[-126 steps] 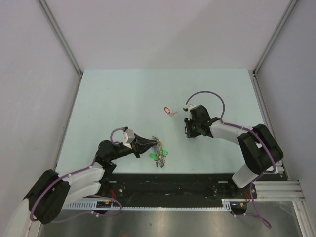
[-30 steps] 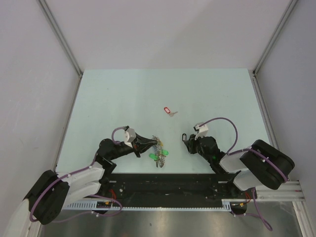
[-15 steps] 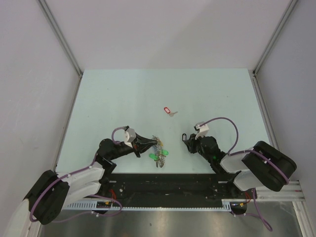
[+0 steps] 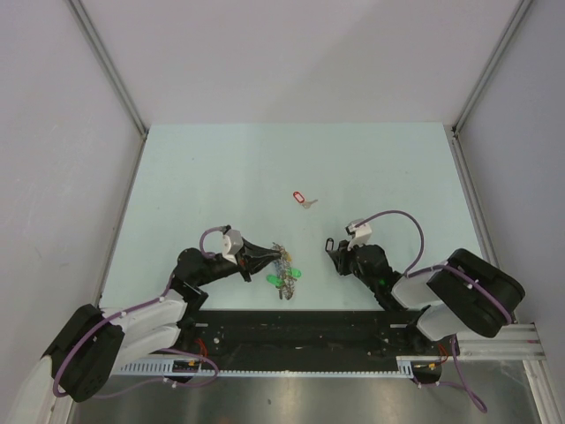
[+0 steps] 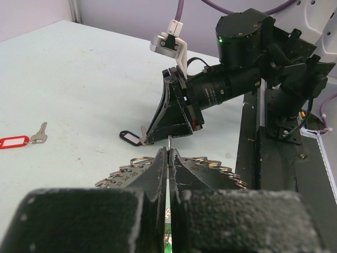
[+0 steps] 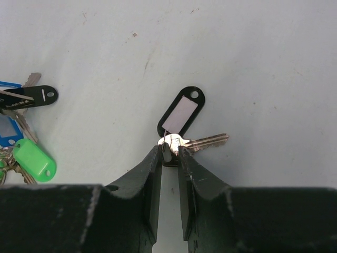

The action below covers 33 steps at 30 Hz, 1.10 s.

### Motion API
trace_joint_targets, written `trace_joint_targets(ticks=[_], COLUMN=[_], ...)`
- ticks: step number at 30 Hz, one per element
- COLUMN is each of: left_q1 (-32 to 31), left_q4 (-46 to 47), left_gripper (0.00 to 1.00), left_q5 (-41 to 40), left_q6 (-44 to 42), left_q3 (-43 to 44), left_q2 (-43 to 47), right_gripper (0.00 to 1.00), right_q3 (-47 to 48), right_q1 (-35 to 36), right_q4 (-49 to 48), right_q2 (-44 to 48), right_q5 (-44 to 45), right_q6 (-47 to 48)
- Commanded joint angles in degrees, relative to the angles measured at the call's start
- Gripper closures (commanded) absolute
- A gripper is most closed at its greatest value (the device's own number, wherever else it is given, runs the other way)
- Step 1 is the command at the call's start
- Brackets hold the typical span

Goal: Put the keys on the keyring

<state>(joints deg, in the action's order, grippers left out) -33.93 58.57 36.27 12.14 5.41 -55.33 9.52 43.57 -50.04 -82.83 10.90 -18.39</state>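
Note:
My left gripper is shut on the thin grey wire of the keyring, whose tip pokes out past the fingertips. Small split rings fan out either side. In the top view the keyring lies bunched with green tags in front of the left gripper. My right gripper is low on the table, part open around the silver head of a key with a black tag; its blade points right. A red-tagged key lies apart, farther back.
Green, blue and black tags of the keyring bunch lie left of the right gripper. The right arm's wrist sits close ahead of the left gripper. The arms' black base rail runs along the near edge.
Four seconds ago the right gripper was already low by the black-tagged key; it has since come slightly nearer. Over the last second only the right arm moved, slightly.

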Motion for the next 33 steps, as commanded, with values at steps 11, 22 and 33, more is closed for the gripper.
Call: trace_joint_targets(ticks=[11, 22, 33], left_q1=[0.3, 0.3, 0.2], left_q4=[3.9, 4.0, 3.9], left_gripper=[1.0, 1.0, 1.0], left_q5=[0.6, 0.7, 0.7], left_q6=[0.8, 0.9, 1.0], left_q3=[2.4, 2.4, 2.4], left_q2=[1.0, 0.9, 1.0], right_gripper=[0.76, 0.75, 0.75], right_q3=[1.6, 2.9, 4.1], right_q1=[1.4, 2.0, 2.7], right_q4=[4.0, 0.5, 0.0], right_q2=[7.1, 1.2, 0.7], right_q5=[3.8, 3.4, 4.4], right_q6=[1.4, -0.1, 0.4])
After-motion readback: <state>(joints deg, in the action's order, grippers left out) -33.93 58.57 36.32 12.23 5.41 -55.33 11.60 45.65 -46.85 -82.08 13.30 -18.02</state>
